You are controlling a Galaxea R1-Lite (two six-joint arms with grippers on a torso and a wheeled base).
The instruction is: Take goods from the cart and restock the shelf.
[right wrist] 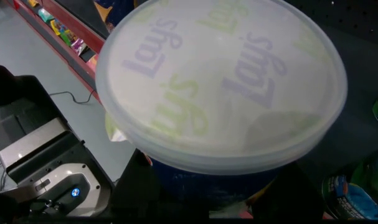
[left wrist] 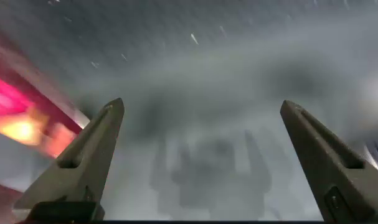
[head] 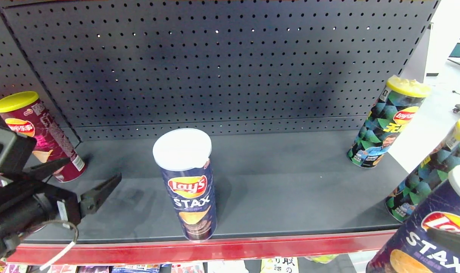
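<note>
Blue can [right wrist: 220,93] in right hand [right wrist: 218,196]

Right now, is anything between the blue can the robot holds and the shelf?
Partly. A green can stands at the shelf's right front corner, just behind the held blue can. The bare stretch left of it looks free.

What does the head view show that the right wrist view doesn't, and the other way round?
Head view's own: the left gripper, jaws open; a maroon can; an upright blue can. Right wrist view's own: the whole lid of the held blue can. Shared: that can, the shelf's red edge, a green-patterned can.
</note>
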